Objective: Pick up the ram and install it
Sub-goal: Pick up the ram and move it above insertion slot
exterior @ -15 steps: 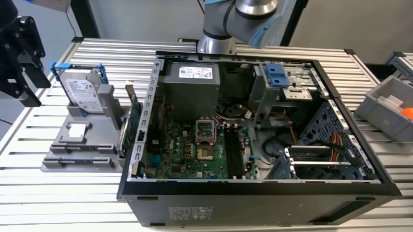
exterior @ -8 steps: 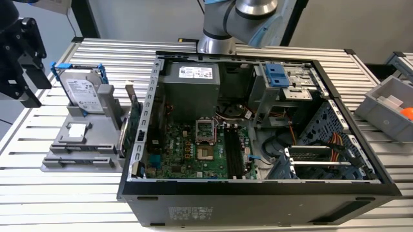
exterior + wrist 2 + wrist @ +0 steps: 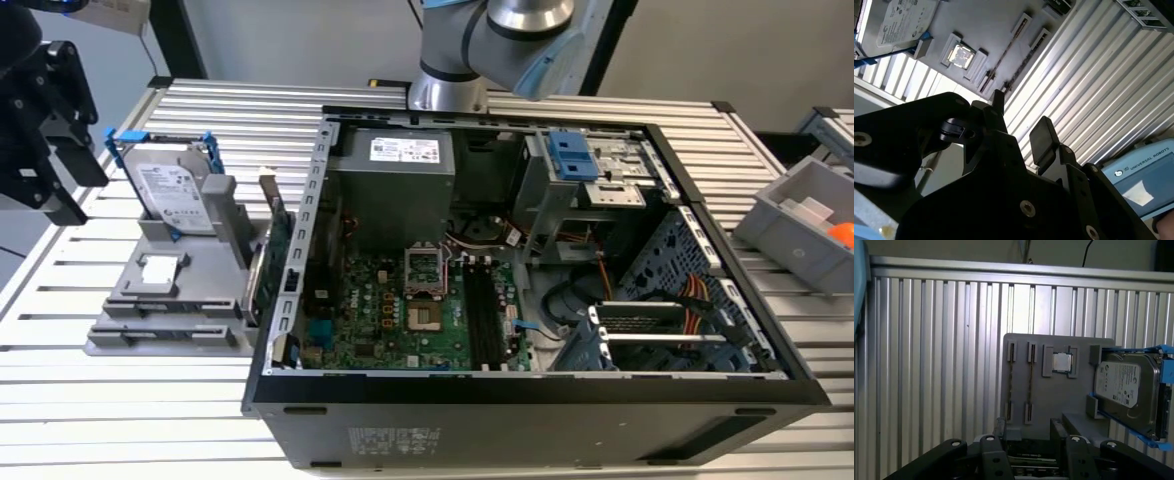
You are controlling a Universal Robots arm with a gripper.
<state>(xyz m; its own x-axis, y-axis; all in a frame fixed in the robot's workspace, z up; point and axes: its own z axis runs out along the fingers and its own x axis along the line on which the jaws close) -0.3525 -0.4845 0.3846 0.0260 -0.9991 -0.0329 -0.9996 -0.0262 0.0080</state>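
Note:
Two thin ram sticks stand on edge in the holders of a grey fixture; one ram stick lies beside the other, and they show as thin lines in the second wrist view. My gripper hovers apart from the fixture, open, with nothing between its fingers. In the exterior view the gripper hangs at the left edge, beside the fixture. The motherboard's long black slots lie inside the open computer case.
On the fixture a silver hard drive in a blue frame stands near a processor chip. A green expansion card stands between fixture and case. A grey bin sits at the exterior view's right. The table is ribbed aluminium.

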